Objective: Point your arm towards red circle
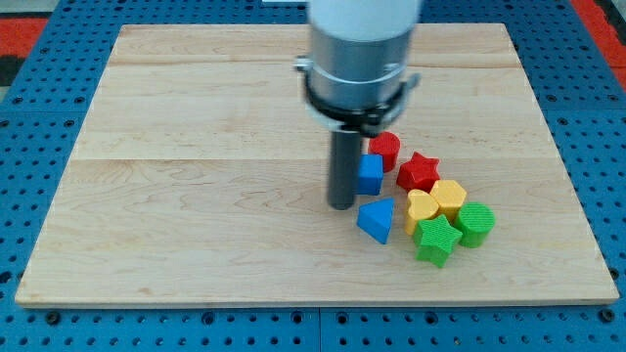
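Camera view: red circle (385,149) lies upper-right of my tip (340,205).

Pale wooden board (196,196) on blue pegboard (39,108). Relative to red star block (419,171): blue cube (370,174) left; blue triangular block (377,219) lower left; two yellow blocks (437,202) just below; green star (436,239) and green round block (476,223) lowest.

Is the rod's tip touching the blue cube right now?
Cannot tell. In the camera view my tip sits right against the left side of the blue cube, with no visible gap, but the rod overlaps the cube's edge, so contact isn't plain.
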Robot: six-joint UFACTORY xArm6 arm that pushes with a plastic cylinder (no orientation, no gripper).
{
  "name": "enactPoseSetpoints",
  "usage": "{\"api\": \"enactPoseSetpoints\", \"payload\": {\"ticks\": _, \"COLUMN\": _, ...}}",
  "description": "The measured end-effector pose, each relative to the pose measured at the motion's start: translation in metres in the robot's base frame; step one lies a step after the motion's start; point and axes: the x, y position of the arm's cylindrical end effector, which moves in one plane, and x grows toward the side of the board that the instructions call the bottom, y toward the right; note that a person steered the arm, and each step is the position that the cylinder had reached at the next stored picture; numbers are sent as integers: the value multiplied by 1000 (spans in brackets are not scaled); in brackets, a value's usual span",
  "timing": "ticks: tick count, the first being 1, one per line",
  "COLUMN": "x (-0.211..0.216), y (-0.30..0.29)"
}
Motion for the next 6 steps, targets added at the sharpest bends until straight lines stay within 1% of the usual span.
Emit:
{"api": "enactPoseSetpoints", "payload": {"ticks": 1, "x": -16, "y": -59}}
{"api": "enactPoseSetpoints", "payload": {"ticks": 2, "x": -63, "y": -59}}
{"api": "enactPoseSetpoints", "payload": {"ticks": 3, "x": -90, "y": -23}}
{"api": "enactPoseSetpoints", "payload": {"ticks": 4, "x": -103, "y": 28}}
{"api": "enactPoseSetpoints", "payload": {"ticks": 5, "x": -105, "y": 67}}
{"api": "enactPoseSetpoints", "payload": {"ticks": 6, "x": -94, "y": 87}}
